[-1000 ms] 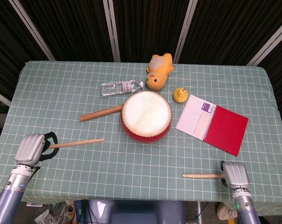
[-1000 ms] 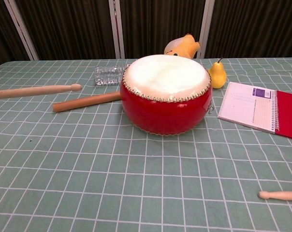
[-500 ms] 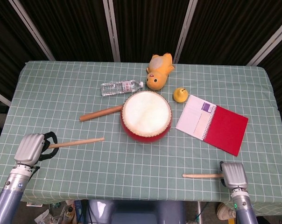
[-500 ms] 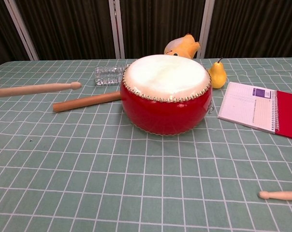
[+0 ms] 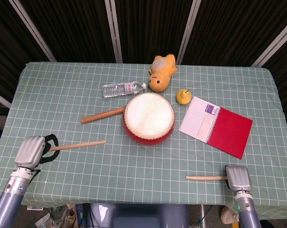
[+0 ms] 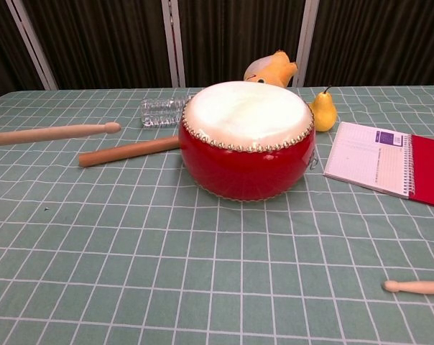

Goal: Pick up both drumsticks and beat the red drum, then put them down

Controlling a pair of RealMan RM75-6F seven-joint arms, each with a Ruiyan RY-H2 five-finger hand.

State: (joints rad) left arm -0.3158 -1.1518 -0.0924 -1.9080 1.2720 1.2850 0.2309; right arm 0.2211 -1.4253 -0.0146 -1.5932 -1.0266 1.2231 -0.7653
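The red drum (image 5: 148,118) with a pale skin stands mid-table, also in the chest view (image 6: 246,140). My left hand (image 5: 32,151) is at the front left and grips a drumstick (image 5: 79,144). That stick points right and hangs above the cloth in the chest view (image 6: 52,134). At the front right edge my right hand (image 5: 237,176) holds the butt of the second drumstick (image 5: 205,177). This stick lies low, with its tip (image 6: 417,287) pointing left. The right hand's fingers are hidden under its back.
A thicker wooden rod (image 5: 103,115) lies against the drum's left side. Behind the drum are a water bottle (image 5: 123,89), an orange plush toy (image 5: 161,71) and a yellow pear (image 5: 183,96). A red spiral notebook (image 5: 215,125) lies open on the right.
My right hand has sunk a little and edged slightly left, its drumstick barely shifting. The left hand and its stick have hardly moved.
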